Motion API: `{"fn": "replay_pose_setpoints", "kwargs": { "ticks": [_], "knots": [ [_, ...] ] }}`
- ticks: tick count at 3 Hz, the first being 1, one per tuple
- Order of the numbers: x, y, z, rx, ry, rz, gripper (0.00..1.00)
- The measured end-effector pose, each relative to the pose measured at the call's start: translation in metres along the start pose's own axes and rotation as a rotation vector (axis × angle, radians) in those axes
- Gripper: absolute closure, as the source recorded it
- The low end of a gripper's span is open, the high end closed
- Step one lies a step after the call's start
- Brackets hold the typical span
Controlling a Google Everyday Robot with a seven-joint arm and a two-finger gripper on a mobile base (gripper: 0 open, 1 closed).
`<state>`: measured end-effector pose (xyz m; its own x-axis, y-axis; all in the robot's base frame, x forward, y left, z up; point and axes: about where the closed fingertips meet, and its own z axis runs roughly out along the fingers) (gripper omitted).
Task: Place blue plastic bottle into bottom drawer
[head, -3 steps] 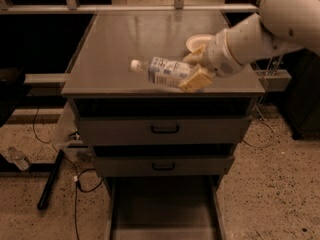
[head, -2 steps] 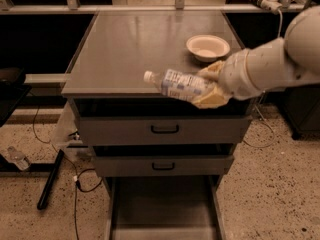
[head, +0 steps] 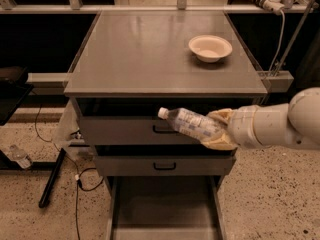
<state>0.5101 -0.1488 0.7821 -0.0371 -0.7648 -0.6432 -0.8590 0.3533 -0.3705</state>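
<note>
My gripper [head: 220,130] is shut on the blue plastic bottle [head: 189,123], a clear bottle with a white cap and a blue-and-white label. The bottle lies roughly level, cap pointing left, in the air in front of the top drawer front. The white arm reaches in from the right edge. The bottom drawer [head: 165,211] is pulled out below, a long grey tray with a bare floor, directly under the bottle and well lower.
A white bowl [head: 210,47] sits on the cabinet top [head: 150,49] at the right. Two grey drawer fronts with black handles [head: 164,166] are closed. A clear bottle [head: 20,157] lies on the floor at the left, with cables and a black bar.
The gripper has carried the bottle off the cabinet top, forward and down, and it now hangs in front of the top drawer front. The bowl is uncovered.
</note>
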Motion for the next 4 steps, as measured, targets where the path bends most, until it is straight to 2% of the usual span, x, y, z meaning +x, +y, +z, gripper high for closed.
{"fn": "replay_pose_setpoints", "kwargs": {
  "ticks": [1, 2, 3, 4],
  "knots": [
    [0.038, 0.023, 0.021, -0.012, -0.017, 0.029, 1.0],
    [0.037, 0.023, 0.022, -0.013, -0.017, 0.026, 1.0],
    [0.054, 0.045, 0.05, -0.052, -0.018, 0.059, 1.0],
    [0.094, 0.085, 0.094, -0.092, -0.017, 0.101, 1.0]
  ]
}}
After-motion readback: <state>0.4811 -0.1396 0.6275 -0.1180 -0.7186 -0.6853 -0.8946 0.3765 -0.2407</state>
